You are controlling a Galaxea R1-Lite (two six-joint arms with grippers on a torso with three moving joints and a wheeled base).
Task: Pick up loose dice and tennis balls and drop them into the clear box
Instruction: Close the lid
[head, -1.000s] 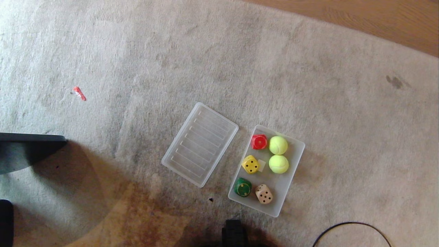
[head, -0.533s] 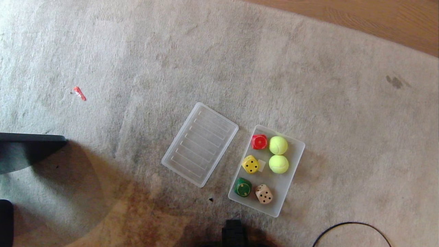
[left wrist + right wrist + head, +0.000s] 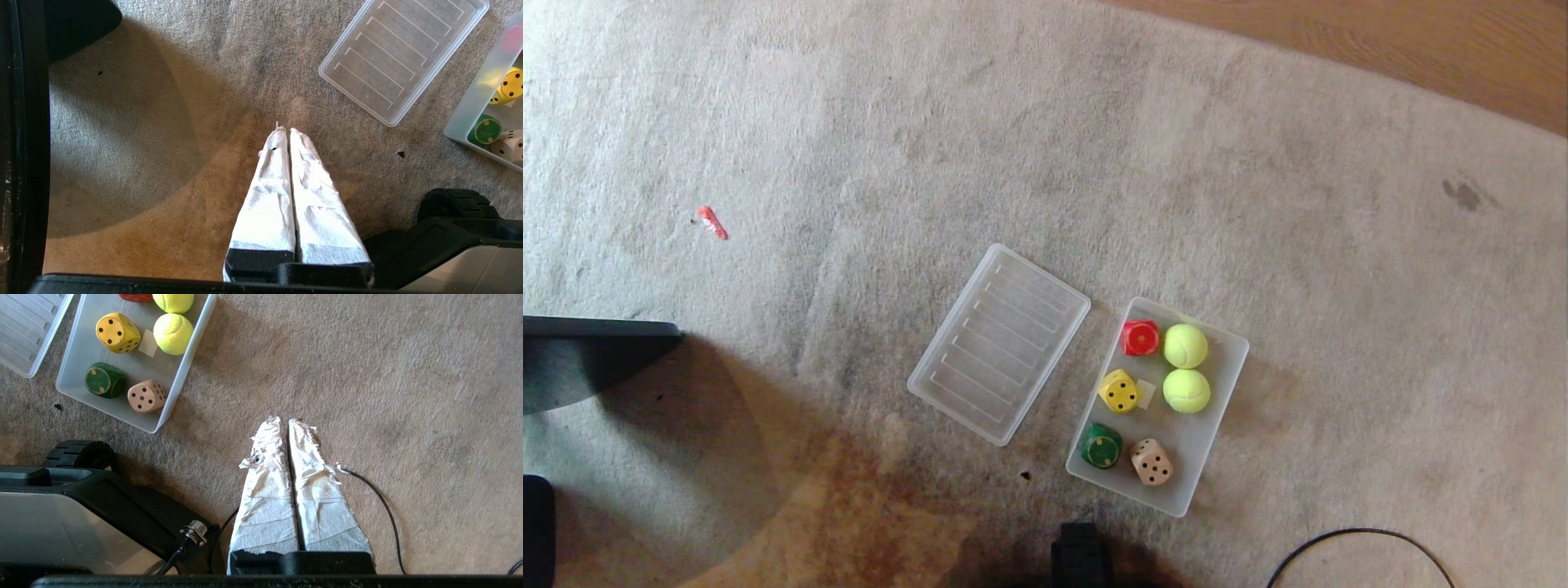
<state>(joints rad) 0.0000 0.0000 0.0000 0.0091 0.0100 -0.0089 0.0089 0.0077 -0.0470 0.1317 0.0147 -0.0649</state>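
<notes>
Fingers: pressed together on both the left gripper [image 3: 284,130] and right gripper [image 3: 284,419] — nothing held.
Clear box [image 3: 1223,408]: held all dice [image 3: 1120,390] and tennis balls [image 3: 1186,390] — judged finished, arms best left parked.

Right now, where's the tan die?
Head view: the tan die sits inside the clear box, at its near end, right beside the dark green die.

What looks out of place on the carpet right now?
A small red scrap lies alone on the carpet, far left of the clear box. The lid lies off beside the box. All four dice and both tennis balls sit inside.
</notes>
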